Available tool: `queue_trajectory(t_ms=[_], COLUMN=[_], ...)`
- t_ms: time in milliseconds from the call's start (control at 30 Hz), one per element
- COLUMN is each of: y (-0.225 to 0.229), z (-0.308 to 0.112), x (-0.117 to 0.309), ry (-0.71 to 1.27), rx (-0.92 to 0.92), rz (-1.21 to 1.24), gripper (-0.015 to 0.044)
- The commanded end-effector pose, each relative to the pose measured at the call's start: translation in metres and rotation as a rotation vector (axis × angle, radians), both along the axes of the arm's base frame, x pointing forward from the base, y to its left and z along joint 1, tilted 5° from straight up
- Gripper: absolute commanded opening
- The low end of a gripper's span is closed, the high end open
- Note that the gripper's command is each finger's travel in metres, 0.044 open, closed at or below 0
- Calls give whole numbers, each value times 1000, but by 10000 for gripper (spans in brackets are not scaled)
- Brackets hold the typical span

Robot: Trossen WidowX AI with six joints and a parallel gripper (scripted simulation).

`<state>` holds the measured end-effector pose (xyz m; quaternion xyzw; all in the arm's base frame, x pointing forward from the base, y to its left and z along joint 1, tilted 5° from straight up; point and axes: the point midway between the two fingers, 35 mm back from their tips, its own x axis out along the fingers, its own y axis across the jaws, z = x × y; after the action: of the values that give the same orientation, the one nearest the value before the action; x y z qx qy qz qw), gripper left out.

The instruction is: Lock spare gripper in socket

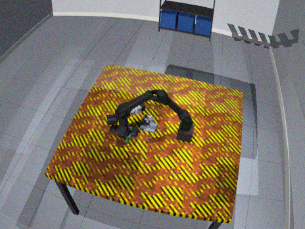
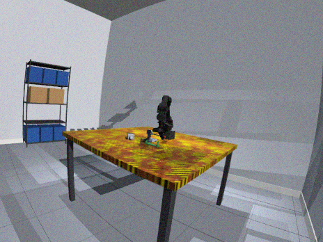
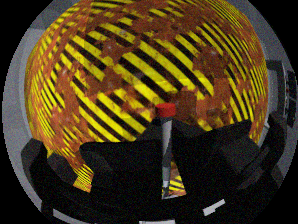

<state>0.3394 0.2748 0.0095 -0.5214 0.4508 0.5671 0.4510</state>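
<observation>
In the wrist view my gripper (image 3: 161, 120) is shut on the lock pin (image 3: 165, 137), a thin grey shaft with a red head that points away from me over the striped table top. From above, my gripper (image 1: 121, 132) is low over the table, left of the grey mount (image 1: 148, 124). A green-based part, apparently the spare gripper (image 1: 129, 135), lies right beside my fingers. I cannot tell whether I touch it. From the side, the mount (image 2: 131, 136) sits left of the spare gripper (image 2: 152, 141). Neither shows in the wrist view.
The arm's base (image 1: 185, 132) stands right of the mount on the yellow-and-black striped table. A shelf with blue bins (image 1: 186, 18) stands far behind the table.
</observation>
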Motion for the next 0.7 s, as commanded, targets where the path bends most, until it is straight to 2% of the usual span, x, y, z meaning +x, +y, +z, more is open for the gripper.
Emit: queue_trajectory(t_ms=[0,667], y=[0,-2], z=[-7,-38], x=[0,1], ry=[0,0], rx=[0,0], rz=[3,3], gripper=[0,0])
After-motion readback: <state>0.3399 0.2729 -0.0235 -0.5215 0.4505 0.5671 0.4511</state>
